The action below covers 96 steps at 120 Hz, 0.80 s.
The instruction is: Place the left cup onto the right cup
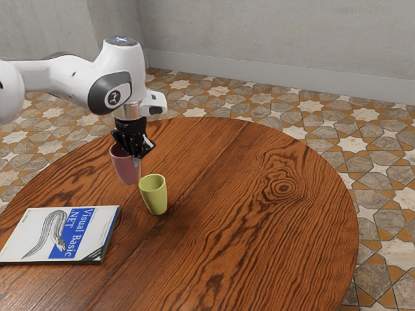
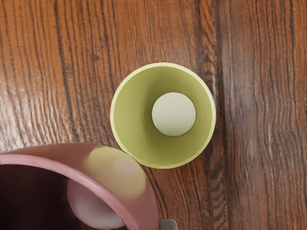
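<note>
**White arm, black hand**

Glossy white rounded shells on the arm; dark grey round cap with a white mark; above that cap, a grey-blue disc; below it, a black collar, then the black gripper.

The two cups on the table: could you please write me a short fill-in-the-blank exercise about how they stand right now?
1. The held cup in the gripper is ___ in colour.
2. The green cup stands ___ on the wooden table.
3. The book lying flat near the table's edge has a cover that reads Visual ___ .NET.

Missing words: pink; upright; Basic.
</note>
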Available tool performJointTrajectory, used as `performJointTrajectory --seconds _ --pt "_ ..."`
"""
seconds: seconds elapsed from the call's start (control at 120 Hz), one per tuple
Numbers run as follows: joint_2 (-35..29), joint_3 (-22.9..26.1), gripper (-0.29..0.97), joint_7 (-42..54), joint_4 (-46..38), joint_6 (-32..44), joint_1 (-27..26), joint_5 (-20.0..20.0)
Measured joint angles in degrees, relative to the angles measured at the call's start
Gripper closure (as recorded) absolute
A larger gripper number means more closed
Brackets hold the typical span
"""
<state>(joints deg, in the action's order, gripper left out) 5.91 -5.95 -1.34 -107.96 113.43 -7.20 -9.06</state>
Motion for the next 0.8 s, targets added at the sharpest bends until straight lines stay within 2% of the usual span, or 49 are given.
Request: performJointTrajectory --seconds 0.292,0.8 --pt "8.5 0.2 0.78 0.1 10.0 -2.3 0.7 0.7" --pt "11.1 1.9 0.78 -0.5 11.0 -2.4 0.7 3.0"
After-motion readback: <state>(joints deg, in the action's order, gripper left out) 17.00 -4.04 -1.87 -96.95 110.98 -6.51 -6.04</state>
